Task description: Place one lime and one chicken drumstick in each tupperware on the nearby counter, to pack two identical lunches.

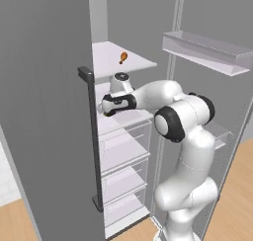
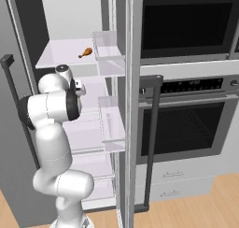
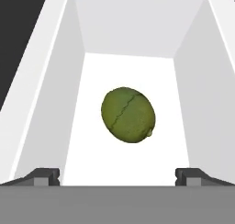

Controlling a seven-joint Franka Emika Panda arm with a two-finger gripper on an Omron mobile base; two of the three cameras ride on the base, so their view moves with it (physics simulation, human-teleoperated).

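A dark-green lime (image 3: 128, 115) lies inside a white, high-walled fridge container (image 3: 92, 159), a short way ahead of my gripper (image 3: 117, 176). The gripper is open, one fingertip (image 3: 45, 174) on each side of the lime and nothing between them. In the left base view the hand (image 1: 116, 101) reaches into the open fridge at the middle shelf. One shelf higher lies an orange-brown chicken drumstick (image 1: 123, 58) (image 2: 86, 52), above and behind the hand. The tupperware and the counter are out of view.
The grey fridge door (image 1: 44, 111) with its dark bar handle (image 1: 92, 136) stands closed just left of the hand. Clear door bins (image 2: 112, 124) (image 1: 207, 50) hang on the right door. Drawers (image 1: 123, 156) sit below the hand. A built-in oven (image 2: 186, 124) is to the right.
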